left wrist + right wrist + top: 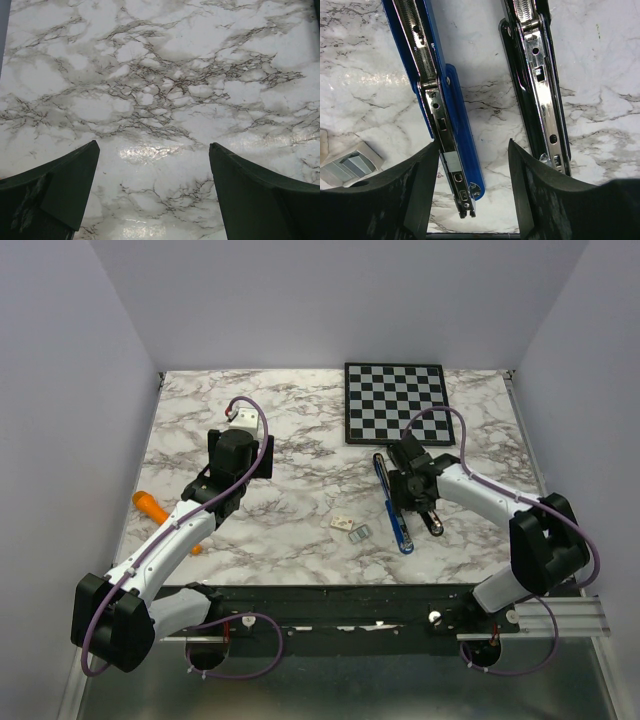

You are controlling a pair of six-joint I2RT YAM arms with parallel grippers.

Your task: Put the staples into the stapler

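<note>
A blue stapler [393,504] lies opened flat right of centre, its metal magazine [434,95] facing up. A small grey block [451,162] sits in that magazine near its front end. The silvery staples [361,533] lie on the marble just left of the stapler, and show at the left edge of the right wrist view [351,165]. My right gripper [407,480] is open and empty; in its wrist view [472,145] its fingers straddle the blue stapler's front end. My left gripper [240,455] is open and empty over bare marble [153,145], far left of the stapler.
A second, black stapler [540,90] lies opened just right of the blue one [432,520]. A tiny white box [342,523] sits beside the staples. A checkerboard [395,400] lies at the back. An orange-handled tool [150,506] lies at the left, partly under the left arm.
</note>
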